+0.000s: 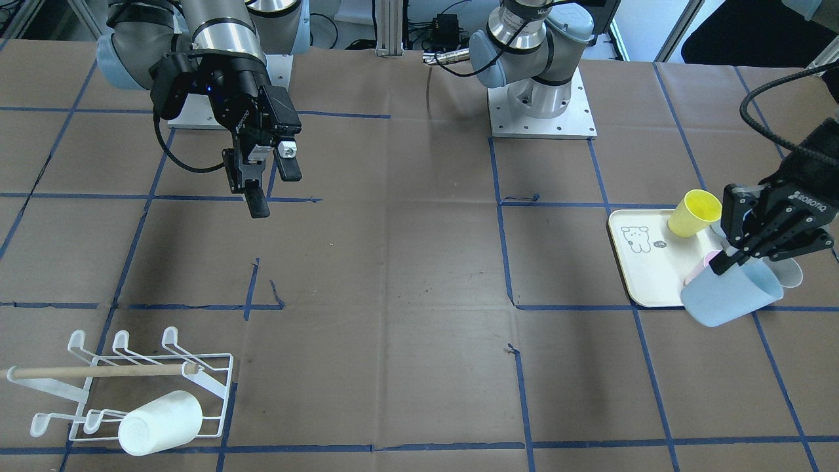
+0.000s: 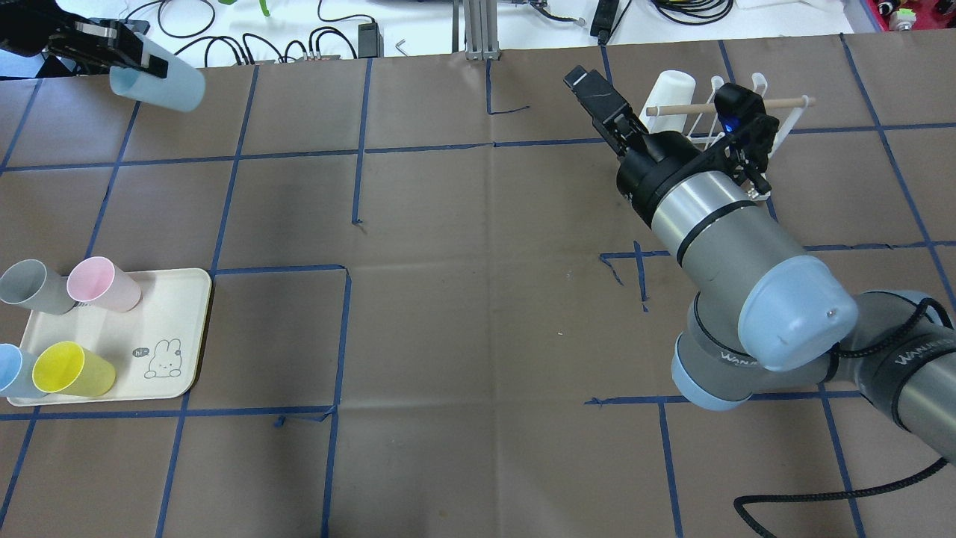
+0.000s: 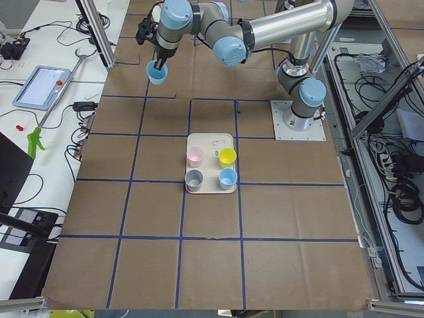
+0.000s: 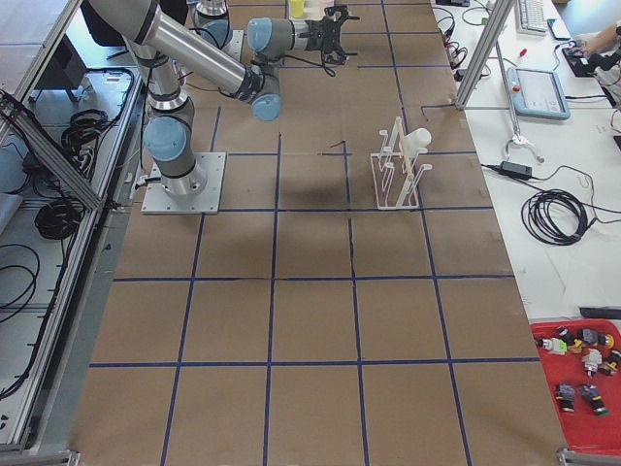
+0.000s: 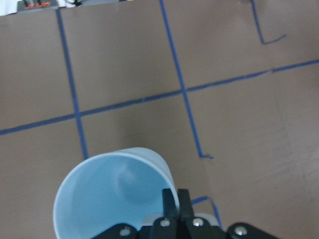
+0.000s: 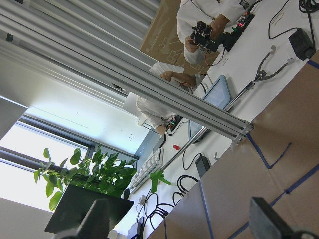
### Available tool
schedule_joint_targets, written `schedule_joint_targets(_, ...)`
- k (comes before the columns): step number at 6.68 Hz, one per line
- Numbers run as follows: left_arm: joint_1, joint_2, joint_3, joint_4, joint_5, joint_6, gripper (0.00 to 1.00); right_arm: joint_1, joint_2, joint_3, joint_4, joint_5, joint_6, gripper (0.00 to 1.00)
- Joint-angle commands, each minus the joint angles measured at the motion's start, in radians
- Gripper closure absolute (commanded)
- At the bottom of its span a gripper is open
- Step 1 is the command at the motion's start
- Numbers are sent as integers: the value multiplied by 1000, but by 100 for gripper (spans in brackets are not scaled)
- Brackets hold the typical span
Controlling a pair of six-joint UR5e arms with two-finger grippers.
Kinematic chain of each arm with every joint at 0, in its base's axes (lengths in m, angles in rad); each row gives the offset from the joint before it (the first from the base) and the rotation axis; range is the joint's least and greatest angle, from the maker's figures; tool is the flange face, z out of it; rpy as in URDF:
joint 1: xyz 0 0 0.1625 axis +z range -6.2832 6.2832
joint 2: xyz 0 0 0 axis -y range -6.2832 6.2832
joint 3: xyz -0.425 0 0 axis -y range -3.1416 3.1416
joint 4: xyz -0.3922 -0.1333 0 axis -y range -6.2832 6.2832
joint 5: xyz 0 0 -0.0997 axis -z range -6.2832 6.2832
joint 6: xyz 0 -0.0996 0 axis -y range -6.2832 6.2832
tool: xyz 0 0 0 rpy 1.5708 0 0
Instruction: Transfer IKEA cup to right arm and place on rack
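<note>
My left gripper (image 1: 729, 261) is shut on the rim of a light blue IKEA cup (image 1: 731, 295) and holds it tilted in the air, beyond the tray. In the overhead view the cup (image 2: 160, 84) hangs over the table's far left corner. The left wrist view looks into the cup (image 5: 112, 199), with the fingers (image 5: 171, 203) pinched on its rim. My right gripper (image 1: 273, 189) is open and empty, raised above the table and far from the cup. The white wire rack (image 1: 210, 393) with a wooden dowel stands at the far right (image 2: 777, 123) and holds a white cup (image 1: 160, 423).
A cream tray (image 2: 179, 329) at the near left holds a yellow cup (image 2: 71, 368), a pink cup (image 2: 101, 284), a grey cup (image 2: 30, 282) and a blue cup (image 2: 11, 371). Cables and power bricks lie beyond the table's far edge (image 2: 336, 41).
</note>
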Motion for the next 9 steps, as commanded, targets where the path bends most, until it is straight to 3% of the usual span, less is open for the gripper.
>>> schedule_joint_targets(1, -14, -2, -158, 310, -311, 2, 100, 1, 25, 27, -107, 1, 248, 0)
schedule_joint_targets(2, -20, -2, -256, 468, -461, 4, 100, 1, 25, 51, -110, 1, 337, 0)
schedule_joint_targets(4, -46, -10, -434, 779, -581, 4, 98, 2, 16, 100, -124, -1, 416, 0)
schedule_joint_targets(7, -180, -108, -575, 1220, -585, -24, 96, 2, 22, 88, -109, -8, 413, 0)
schedule_joint_targets(9, -221, -137, -625, 1537, -570, -257, 95, 4, 22, 76, -104, -13, 413, 0)
